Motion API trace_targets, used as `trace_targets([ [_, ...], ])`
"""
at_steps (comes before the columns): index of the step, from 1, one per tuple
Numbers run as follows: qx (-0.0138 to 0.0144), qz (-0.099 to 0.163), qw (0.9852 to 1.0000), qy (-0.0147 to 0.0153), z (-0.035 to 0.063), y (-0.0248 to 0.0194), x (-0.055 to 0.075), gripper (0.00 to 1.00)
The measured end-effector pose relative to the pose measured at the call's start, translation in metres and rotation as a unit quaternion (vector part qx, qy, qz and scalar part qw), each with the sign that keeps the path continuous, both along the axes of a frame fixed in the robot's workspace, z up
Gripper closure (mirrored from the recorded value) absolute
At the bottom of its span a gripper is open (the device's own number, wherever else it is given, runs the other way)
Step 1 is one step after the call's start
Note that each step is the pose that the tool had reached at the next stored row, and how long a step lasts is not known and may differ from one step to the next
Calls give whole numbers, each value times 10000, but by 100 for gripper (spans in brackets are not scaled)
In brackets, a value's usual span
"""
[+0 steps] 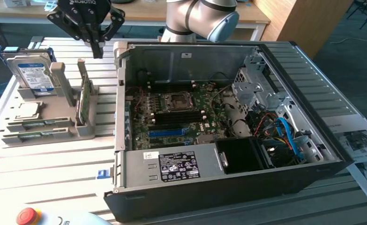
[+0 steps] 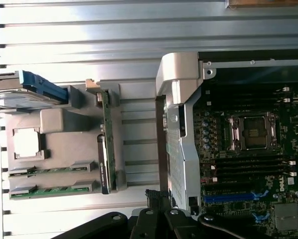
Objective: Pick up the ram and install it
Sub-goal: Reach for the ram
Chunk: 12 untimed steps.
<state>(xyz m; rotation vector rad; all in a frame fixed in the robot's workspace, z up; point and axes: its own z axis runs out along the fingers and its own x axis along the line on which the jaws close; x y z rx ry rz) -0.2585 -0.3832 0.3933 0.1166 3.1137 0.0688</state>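
Well, the ram (image 1: pixel 46 123) (image 2: pixel 52 171) stands on edge in a slot of the grey holder (image 1: pixel 83 131) (image 2: pixel 64 124), with a second ram stick (image 1: pixel 42 136) (image 2: pixel 52 189) in the slot just beside it. Both are untouched and well apart from my gripper (image 1: pixel 97 52) (image 2: pixel 158 209). My fingers are pressed together and touch none of it. In the exterior view I hang in the air above the far end of the holder, just beside the far left corner of the open computer case (image 1: pixel 117 93) (image 2: pixel 181 149). The ram sits at the holder's other end, toward that view's left.

Next to the ram, a square processor chip (image 1: pixel 27 110) (image 2: pixel 27 142) rests in its own recess. A larger green card (image 1: pixel 83 98) (image 2: pixel 107 144) stands on edge along the holder's side nearest the case, between the ram and me. A blue-labelled hard drive (image 1: pixel 33 75) (image 2: pixel 29 94) stands upright at the holder's far end.

Inside the case, the motherboard (image 1: pixel 190 117) (image 2: pixel 248 164) is exposed, its processor socket (image 1: pixel 174 101) (image 2: pixel 252 132) bare. Everything sits on a slatted metal table (image 1: pixel 46 164) (image 2: pixel 89 30). A red stop button (image 1: pixel 28 215) shows at the exterior view's lower left.
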Motion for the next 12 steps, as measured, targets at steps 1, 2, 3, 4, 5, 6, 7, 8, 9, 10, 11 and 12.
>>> trace_targets([
  [1, 0, 0, 10000, 0, 0, 2, -25, 90],
  [2, 0, 0, 10000, 0, 0, 3, -50, 90],
  [3, 0, 0, 10000, 0, 0, 4, -75, 90],
  [4, 0, 0, 10000, 0, 0, 5, -101, 90],
  [5, 0, 1, 10000, 0, 0, 6, -129, 90],
  [6, 0, 0, 10000, 0, 0, 7, -154, 90],
  [7, 0, 0, 10000, 0, 0, 8, -181, 90],
  [8, 0, 0, 10000, 0, 0, 10, -207, 90],
  [9, 0, 0, 10000, 0, 0, 11, -234, 90],
  [10, 0, 0, 10000, 0, 0, 12, -260, 90],
  [11, 0, 0, 10000, 0, 0, 14, -289, 90],
  [12, 0, 0, 10000, 0, 0, 16, -317, 90],
])
